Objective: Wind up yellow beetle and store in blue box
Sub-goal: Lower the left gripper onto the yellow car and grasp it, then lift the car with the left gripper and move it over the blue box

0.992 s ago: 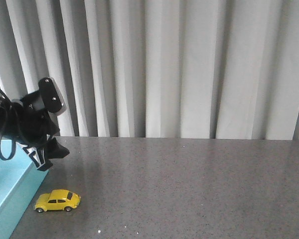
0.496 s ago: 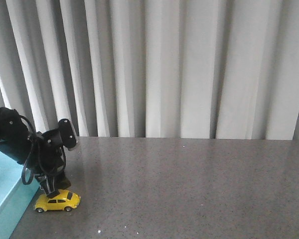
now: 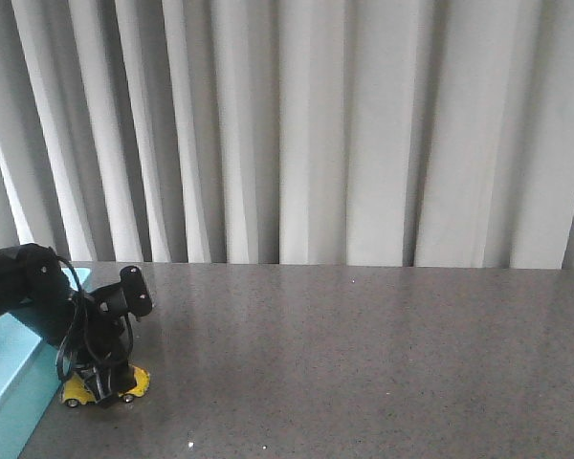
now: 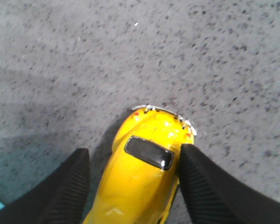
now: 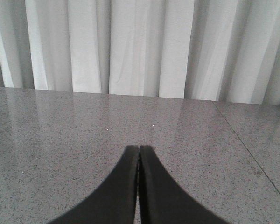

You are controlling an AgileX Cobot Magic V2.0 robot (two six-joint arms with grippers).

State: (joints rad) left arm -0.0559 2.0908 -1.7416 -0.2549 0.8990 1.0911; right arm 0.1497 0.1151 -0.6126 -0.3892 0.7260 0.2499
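Note:
The yellow beetle (image 3: 134,382) stands on the grey table at the front left, close to the blue box (image 3: 10,368). My left gripper (image 3: 103,381) has come down over it and hides its middle in the front view. In the left wrist view the beetle (image 4: 144,182) lies between the fingers of the open left gripper (image 4: 134,150). One finger (image 4: 200,182) touches the car's side, and the other finger (image 4: 67,186) stands a little apart from it. My right gripper (image 5: 139,149) is shut on nothing, above bare table.
The blue box reaches the picture's left edge, and its near wall runs beside the car. White curtains (image 3: 316,134) hang behind the table's far edge. A seam (image 5: 247,149) crosses the tabletop in the right wrist view.
My left gripper has come down from above the box's corner, first to just over the beetle and now around it. The beetle has shifted slightly left, toward the blue box.

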